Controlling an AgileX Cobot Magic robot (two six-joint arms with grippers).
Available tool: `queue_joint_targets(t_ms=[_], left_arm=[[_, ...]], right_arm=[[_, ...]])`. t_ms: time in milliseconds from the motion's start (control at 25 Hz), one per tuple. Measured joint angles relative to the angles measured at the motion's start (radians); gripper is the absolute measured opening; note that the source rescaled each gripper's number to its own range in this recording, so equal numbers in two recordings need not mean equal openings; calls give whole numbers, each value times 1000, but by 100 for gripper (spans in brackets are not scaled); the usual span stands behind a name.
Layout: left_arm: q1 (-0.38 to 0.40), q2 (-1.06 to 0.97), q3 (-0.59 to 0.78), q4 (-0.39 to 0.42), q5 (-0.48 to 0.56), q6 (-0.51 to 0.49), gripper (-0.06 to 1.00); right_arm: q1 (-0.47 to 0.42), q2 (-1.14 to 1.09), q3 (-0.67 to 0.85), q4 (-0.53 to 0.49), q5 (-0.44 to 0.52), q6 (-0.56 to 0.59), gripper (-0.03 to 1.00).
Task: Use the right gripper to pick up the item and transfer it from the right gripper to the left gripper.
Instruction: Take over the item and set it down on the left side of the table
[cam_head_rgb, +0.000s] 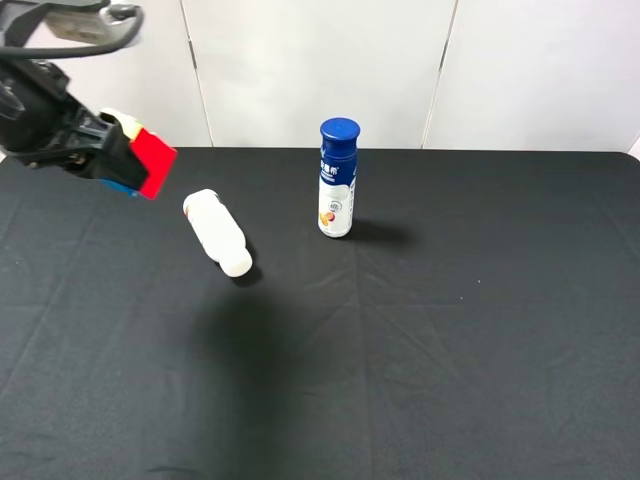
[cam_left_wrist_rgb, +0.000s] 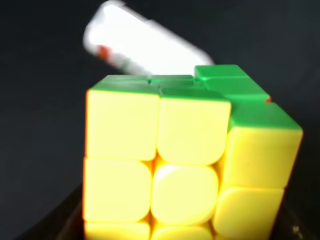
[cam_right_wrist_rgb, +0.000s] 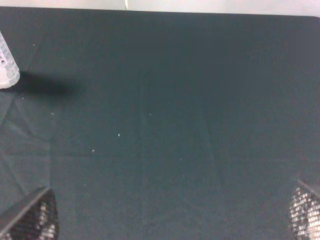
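Cube (cam_head_rgb: 155, 162) near toppled white bottle (cam_head_rgb: 216, 232)

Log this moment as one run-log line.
left gripper: holds cube, raised | right gripper: open, empty | stage: transfer done

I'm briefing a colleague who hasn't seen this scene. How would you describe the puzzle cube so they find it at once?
Look above the far left corner of the black table. There the left pincer holds the puzzle cube off the surface. Unlike the lying white bottle and the standing blue-capped bottle, it is a blocky cube with red, yellow and green faces.
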Motion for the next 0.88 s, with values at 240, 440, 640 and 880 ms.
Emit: queue_joint_targets(t_ms=[240, 440, 640, 880], left_arm=[[129, 39, -2, 70, 64, -26, 0], [182, 130, -2, 82, 80, -31, 0], [185, 242, -2, 81, 40, -31, 0], [185, 360, -2, 80, -61, -32, 0]], right_arm=[[0, 0, 0, 0, 0, 0, 99], [0, 0, 0, 0, 0, 0, 99], [0, 0, 0, 0, 0, 0, 99], [0, 0, 0, 0, -1, 0, 100]])
